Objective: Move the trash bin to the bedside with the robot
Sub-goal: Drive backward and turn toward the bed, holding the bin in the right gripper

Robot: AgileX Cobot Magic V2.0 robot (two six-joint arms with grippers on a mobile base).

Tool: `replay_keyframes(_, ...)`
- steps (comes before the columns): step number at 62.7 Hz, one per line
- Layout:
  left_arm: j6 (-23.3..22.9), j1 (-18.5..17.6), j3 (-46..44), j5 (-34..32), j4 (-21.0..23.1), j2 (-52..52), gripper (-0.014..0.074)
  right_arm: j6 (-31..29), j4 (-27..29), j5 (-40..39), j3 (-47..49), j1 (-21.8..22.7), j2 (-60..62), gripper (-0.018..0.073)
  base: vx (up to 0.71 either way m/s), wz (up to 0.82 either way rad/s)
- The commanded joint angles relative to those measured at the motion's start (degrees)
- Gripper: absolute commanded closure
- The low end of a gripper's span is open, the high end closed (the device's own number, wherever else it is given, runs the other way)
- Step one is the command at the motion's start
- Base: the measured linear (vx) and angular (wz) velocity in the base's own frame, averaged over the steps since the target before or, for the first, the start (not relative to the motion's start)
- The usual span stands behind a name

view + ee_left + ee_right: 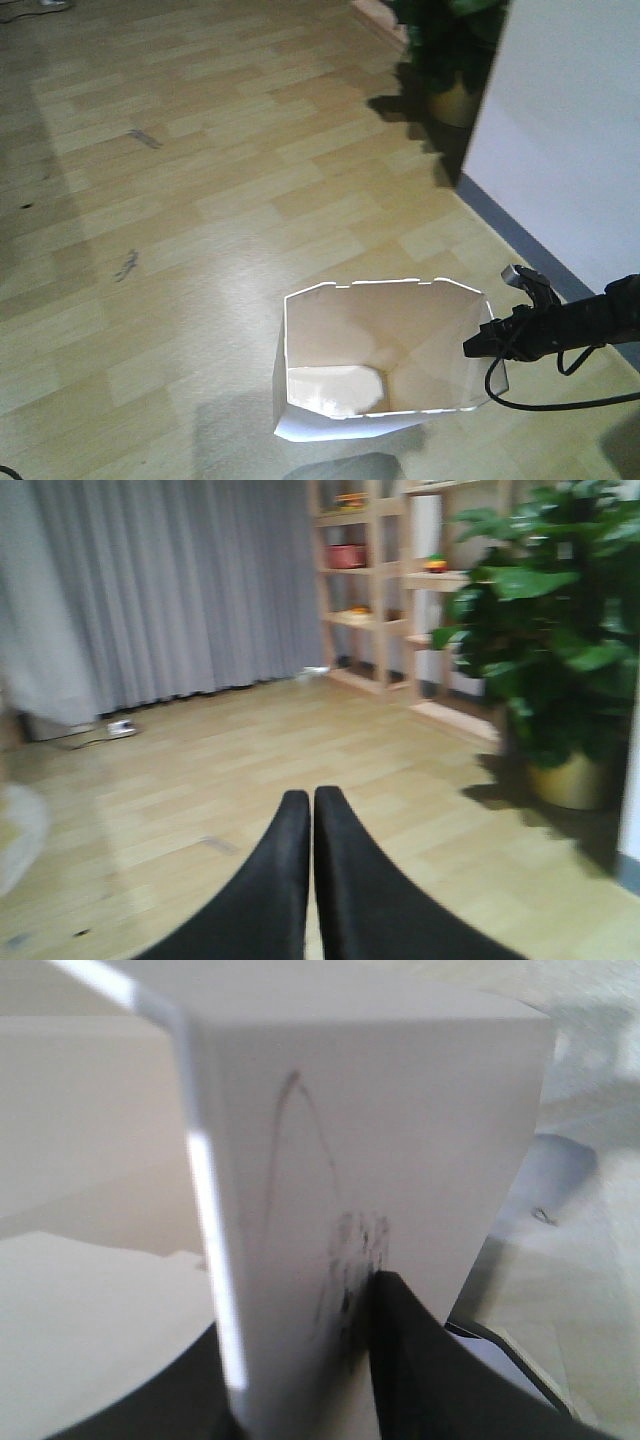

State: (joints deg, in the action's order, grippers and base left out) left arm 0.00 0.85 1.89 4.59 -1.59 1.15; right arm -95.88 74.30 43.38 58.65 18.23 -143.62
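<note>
Slippage worries me: right hand (487,345), lower right, pinches only the thin wall of the trash bin (340,330); dragging could buckle it. Left hand (312,802) closed, empty.

The trash bin (400,330) is held up off the floor (200,200), its rim gripped at 3 o'clock by the right claw (480,346). A potted plant (450,50) is set at 1 o'clock, beside the wall (570,130).

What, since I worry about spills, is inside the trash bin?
Nothing visible in the trash bin: only bare cream walls and pale bottom. The right end effector on its rim hides a sliver of wall.
</note>
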Motion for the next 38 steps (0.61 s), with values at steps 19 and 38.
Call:
replay_keyframes(19,-0.8,0.1,0.7,-4.2,0.5,0.5,0.0603,-0.3,2.7,15.8,0.2,0.0,4.2,0.0563,0.14,0.64)
replay_keyframes(38,-0.8,0.1,0.7,-4.2,0.5,0.5,0.0603,-0.3,2.8,15.8,0.2,0.0,4.2,0.0563,0.14,0.44)
